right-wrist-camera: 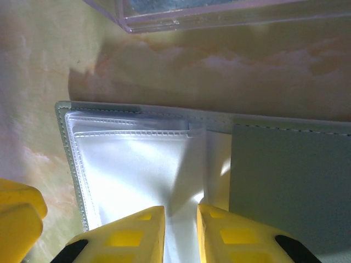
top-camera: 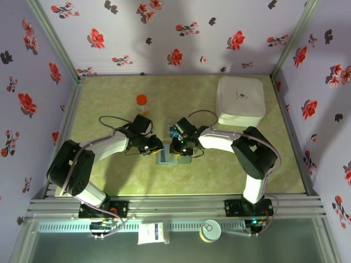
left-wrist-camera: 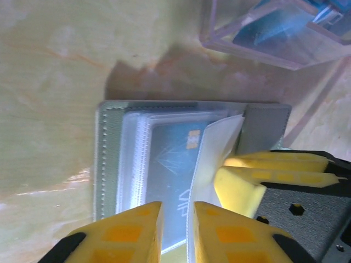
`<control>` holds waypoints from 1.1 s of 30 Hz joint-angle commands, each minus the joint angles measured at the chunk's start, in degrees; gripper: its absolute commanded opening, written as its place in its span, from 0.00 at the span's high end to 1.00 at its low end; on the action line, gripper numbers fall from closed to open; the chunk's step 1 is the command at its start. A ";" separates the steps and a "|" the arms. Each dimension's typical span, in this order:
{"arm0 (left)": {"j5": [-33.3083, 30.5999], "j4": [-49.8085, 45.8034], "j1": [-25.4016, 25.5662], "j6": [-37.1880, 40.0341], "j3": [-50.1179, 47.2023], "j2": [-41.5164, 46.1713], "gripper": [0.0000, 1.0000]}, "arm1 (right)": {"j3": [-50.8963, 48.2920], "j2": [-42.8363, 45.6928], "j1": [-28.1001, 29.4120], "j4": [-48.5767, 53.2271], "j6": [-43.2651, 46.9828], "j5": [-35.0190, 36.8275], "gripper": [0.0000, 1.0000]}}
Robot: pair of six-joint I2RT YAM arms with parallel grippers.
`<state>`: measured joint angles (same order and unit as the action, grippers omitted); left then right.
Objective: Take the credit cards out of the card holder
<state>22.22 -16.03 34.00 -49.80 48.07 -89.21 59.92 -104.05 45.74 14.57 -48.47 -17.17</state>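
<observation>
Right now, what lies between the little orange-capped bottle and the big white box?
Nothing: in the top view, the stretch of table between the bottle and the white box is bare.

You have two grippers to count, the left gripper [left-wrist-camera: 175, 230] and the right gripper [right-wrist-camera: 180, 230], each with two yellow fingers [left-wrist-camera: 131, 230]. One card holder [left-wrist-camera: 108, 159] lies open on the table [top-camera: 104, 98]. One credit card [left-wrist-camera: 170, 159], blue-grey with a gold chip, shows inside its clear sleeves [right-wrist-camera: 131, 170], which overlap too much to number. There is one clear plastic box [left-wrist-camera: 258, 38], one white rounded box [top-camera: 240, 100] at the far right corner, and one orange-capped bottle [top-camera: 142, 103] toward the far edge.
</observation>
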 commanded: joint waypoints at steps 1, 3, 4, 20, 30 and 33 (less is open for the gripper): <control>1.69 2.02 0.94 -1.85 0.12 -1.61 0.79 | -0.92 1.45 -0.38 -0.46 0.22 -0.14 0.78; 1.77 2.78 1.26 -2.21 -0.13 -2.22 0.78 | -1.03 1.70 -0.37 -0.59 0.14 -0.10 0.77; 2.03 3.16 1.37 -2.40 -0.16 -2.62 0.78 | -1.07 1.74 -0.37 -0.64 0.13 -0.10 0.77; 3.16 6.18 2.38 -3.81 -0.43 -4.77 0.81 | -1.41 2.23 -0.37 -0.92 0.04 -0.50 0.77; 3.19 5.26 2.89 -3.94 0.57 -3.01 0.83 | -1.13 7.05 -0.97 3.21 1.66 3.00 0.71; 3.42 4.70 3.43 -3.65 1.60 -2.88 0.82 | -1.84 9.62 -2.06 4.35 2.11 4.18 0.71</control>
<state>24.45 -10.33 36.67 -53.45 48.03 -93.43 59.02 -97.49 44.82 16.19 -47.81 -15.68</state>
